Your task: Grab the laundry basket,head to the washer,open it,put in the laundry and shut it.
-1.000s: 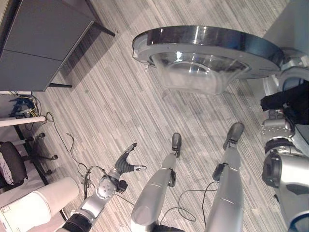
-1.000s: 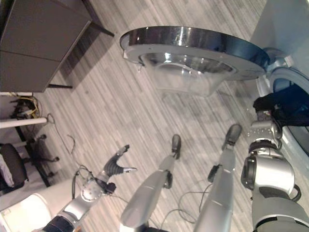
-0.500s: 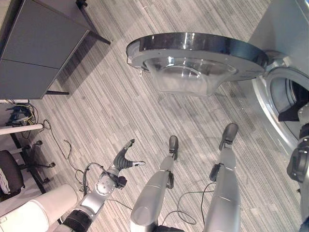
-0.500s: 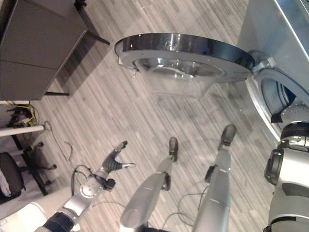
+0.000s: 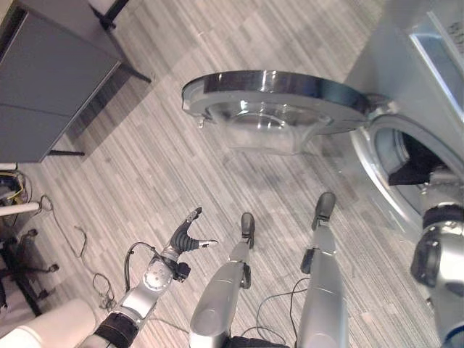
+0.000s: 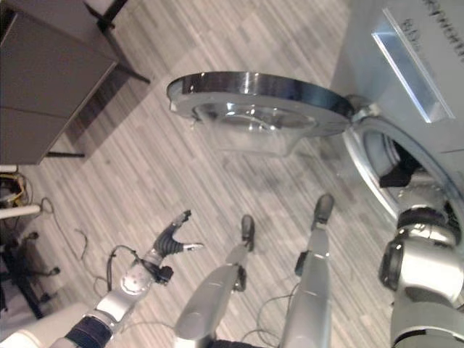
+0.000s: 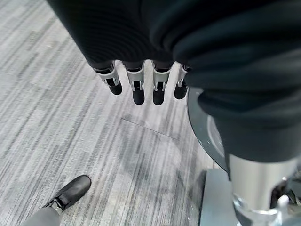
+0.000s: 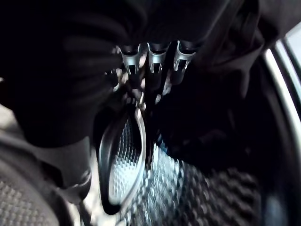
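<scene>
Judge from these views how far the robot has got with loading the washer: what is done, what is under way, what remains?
Done: the washer door stands swung wide open. Under way: the right hand is inside the drum with dark laundry at the opening; whether its fingers grip the cloth cannot be told. The left hand hangs open over the floor. Left: withdrawing the arm and shutting the door.

Washer (image 5: 406, 94) right, door (image 5: 272, 101) swung left; cabinet (image 5: 43, 87) far left.
</scene>
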{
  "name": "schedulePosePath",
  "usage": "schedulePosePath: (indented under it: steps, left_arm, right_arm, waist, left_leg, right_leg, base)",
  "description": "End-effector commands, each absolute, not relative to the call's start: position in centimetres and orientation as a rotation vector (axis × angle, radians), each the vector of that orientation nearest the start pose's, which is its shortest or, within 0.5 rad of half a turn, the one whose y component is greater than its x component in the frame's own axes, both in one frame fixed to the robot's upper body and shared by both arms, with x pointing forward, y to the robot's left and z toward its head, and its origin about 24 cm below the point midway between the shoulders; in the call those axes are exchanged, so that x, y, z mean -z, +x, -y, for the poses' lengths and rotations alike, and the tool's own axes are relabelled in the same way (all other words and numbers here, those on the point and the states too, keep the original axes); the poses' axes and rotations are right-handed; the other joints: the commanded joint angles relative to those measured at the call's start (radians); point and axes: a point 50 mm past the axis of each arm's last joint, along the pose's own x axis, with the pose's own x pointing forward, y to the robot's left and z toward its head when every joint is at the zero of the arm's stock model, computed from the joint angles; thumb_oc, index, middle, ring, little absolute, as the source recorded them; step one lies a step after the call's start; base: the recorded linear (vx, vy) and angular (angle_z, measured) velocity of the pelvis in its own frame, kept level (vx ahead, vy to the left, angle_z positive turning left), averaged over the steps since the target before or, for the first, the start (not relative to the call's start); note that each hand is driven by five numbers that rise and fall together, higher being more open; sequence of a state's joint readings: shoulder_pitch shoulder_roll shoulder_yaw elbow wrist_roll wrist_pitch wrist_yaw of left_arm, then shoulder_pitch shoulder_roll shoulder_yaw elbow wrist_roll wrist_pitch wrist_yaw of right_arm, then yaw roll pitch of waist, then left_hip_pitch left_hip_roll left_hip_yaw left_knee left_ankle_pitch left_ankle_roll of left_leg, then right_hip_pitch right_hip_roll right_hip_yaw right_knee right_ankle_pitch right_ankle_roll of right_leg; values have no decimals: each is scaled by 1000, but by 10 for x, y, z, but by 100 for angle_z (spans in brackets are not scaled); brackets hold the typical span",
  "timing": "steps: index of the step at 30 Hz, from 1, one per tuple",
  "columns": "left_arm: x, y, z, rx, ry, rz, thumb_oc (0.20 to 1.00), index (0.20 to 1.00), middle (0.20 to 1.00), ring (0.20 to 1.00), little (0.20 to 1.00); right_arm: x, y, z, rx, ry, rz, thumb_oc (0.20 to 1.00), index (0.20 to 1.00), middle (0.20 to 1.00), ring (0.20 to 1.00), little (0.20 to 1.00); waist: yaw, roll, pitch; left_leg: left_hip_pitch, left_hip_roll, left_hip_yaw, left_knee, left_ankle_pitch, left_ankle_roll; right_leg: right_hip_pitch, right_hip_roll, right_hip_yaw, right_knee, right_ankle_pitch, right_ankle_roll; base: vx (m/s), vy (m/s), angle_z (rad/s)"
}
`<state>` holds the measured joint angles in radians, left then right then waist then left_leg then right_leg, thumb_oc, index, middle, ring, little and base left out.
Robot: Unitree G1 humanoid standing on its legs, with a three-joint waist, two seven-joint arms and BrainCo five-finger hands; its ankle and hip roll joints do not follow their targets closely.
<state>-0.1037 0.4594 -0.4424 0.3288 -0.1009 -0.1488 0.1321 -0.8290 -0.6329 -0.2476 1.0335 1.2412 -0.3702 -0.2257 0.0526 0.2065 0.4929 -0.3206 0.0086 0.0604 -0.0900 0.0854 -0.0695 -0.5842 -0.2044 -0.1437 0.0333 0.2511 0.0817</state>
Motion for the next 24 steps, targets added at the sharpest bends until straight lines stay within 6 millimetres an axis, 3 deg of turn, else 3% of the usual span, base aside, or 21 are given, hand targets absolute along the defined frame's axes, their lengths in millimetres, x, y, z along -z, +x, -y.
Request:
schedulePosePath:
  steps: [1,5,6,7,14,19,22,24]
  left_arm:
    - [37,231,-177,261,478,-280,1000,1000,1000,1000,1000]
    - [53,217,-189,261,534,-369,1000,1000,1000,1000,1000]
    - [62,209,-197,254,556,-422,1000,1000,1000,1000,1000]
    - [63,208,-197,254,558,-427,1000,1000,1000,1000,1000]
    - [98,175,-219,207,605,-643,1000,1000,1000,1000,1000]
    - [127,143,-233,159,673,-839,1000,1000,1000,1000,1000]
    - [142,120,-239,129,694,-962,1000,1000,1000,1000,1000]
    - [148,109,-242,108,701,-1027,1000,1000,1000,1000,1000]
  right_arm:
    - [-138,306,386,778,756,486,1000,1000,1000,1000,1000]
    - [-68,285,362,751,701,277,1000,1000,1000,1000,1000]
    - [-28,269,350,754,669,116,1000,1000,1000,1000,1000]
    - [-26,268,349,754,668,111,1000,1000,1000,1000,1000]
    - [96,187,292,707,570,-507,1000,1000,1000,1000,1000]
    - [133,140,258,619,520,-752,1000,1000,1000,1000,1000]
    - [139,128,241,544,473,-813,1000,1000,1000,1000,1000]
    - [140,123,241,548,463,-817,1000,1000,1000,1000,1000]
  waist:
    - [-41,34,-78]
    - [-62,0,-106]
    - [-71,-22,-121]
    - [-71,-24,-121]
    - [-99,-102,-216]
    - [-112,-143,-299]
    - [-124,-164,-351]
    - [-137,-173,-373]
  left_leg:
    - [-18,97,-63,3,7,-72]
    - [53,103,-51,3,-13,-59]
    - [92,107,-46,8,-28,-51]
    - [98,107,-45,7,-29,-51]
    - [224,113,-23,75,-112,-30]
    - [308,113,2,90,-158,-17]
    - [364,104,19,91,-181,-2]
    - [391,97,32,85,-191,4]
  right_leg:
    - [27,30,51,231,-301,52]
    - [110,28,58,189,-281,55]
    - [156,31,63,172,-276,57]
    - [163,31,63,168,-276,57]
    - [330,32,77,100,-259,67]
    - [405,27,95,70,-246,78]
    - [439,23,121,61,-235,89]
    - [451,18,133,56,-226,97]
  base:
    - [68,38,-6]
    - [90,64,-12]
    - [99,46,-15]
    - [97,45,-13]
    - [82,72,-15]
    - [85,83,-21]
    - [29,114,-23]
    - [22,100,-18]
